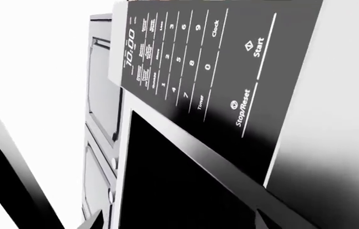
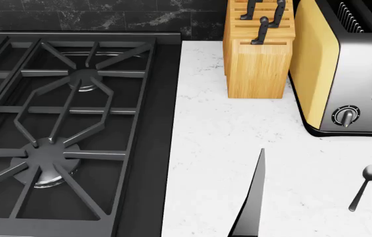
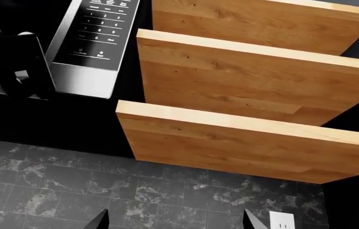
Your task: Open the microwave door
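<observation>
Left hand (image 1: 71,217) beside microwave door (image 1: 186,191)

microwave (image 1: 186,157) close-up | keypad panel (image 1: 198,67) lit 10:00 | dark door glass (image 1: 166,186) below

head looks down, wrists share microwave (image 1: 230,62), left nearer

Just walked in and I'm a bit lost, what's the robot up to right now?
It is working on opening the microwave. The left wrist camera sits close against the microwave's control panel, with the dark door beside it. The right wrist view shows the same microwave next to wooden shelves, with the left arm up at its front. Whether the door has moved is unclear. On the counter below lie a spoon, toaster and knife block.
</observation>
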{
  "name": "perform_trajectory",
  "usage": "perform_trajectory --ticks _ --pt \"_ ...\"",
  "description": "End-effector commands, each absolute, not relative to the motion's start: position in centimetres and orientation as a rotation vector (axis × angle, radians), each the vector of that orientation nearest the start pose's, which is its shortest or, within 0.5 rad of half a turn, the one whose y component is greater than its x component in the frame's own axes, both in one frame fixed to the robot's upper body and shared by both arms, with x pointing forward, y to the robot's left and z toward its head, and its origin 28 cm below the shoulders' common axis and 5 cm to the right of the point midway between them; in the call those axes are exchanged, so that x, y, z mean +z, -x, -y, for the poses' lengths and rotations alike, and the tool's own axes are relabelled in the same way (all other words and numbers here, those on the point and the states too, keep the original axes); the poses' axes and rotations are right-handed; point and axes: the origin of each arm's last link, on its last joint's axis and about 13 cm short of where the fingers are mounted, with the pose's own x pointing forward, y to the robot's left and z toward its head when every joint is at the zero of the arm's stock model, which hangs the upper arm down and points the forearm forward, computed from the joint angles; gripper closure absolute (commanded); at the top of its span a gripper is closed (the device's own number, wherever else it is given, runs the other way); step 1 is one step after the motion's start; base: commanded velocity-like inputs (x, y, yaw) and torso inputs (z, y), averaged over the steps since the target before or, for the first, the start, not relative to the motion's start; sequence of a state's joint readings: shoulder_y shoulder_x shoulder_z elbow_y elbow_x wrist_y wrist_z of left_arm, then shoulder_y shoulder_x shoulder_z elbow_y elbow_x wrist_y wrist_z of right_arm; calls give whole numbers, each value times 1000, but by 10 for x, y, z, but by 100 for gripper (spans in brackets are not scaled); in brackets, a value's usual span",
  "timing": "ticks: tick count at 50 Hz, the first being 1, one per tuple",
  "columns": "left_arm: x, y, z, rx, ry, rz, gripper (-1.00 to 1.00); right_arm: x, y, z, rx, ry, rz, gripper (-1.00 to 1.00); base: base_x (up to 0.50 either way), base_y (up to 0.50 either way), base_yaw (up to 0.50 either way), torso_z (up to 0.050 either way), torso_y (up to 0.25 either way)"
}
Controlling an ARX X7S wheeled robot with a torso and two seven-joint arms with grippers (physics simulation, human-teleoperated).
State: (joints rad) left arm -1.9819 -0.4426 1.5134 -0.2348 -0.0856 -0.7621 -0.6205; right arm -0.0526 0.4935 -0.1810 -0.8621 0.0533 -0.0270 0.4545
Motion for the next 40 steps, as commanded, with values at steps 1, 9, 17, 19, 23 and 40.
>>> perform_trajectory --ticks 1,9,17,19,23,40 --pt "433 -351 -227 703 -1311 791 -100 175 -156 114 -20 137 805 -100 0 0 0 0 0" --pt "439 -349 -235 756 -1322 773 -100 175 -157 113 -20 137 804 -100 0 0 0 0 0" --pt "451 -340 -247 809 -1343 768 -100 175 -156 113 -15 136 804 -100 0 0 0 0 0" --pt "451 -338 -250 819 -1346 765 -100 175 -156 113 -14 137 803 -100 0 0 0 0 0" --pt "455 -336 -255 837 -1345 759 -100 175 -156 112 -14 136 803 -100 0 0 0 0 0" --pt "468 -327 -275 911 -1302 731 -100 173 -156 112 -14 140 799 -100 0 0 0 0 0"
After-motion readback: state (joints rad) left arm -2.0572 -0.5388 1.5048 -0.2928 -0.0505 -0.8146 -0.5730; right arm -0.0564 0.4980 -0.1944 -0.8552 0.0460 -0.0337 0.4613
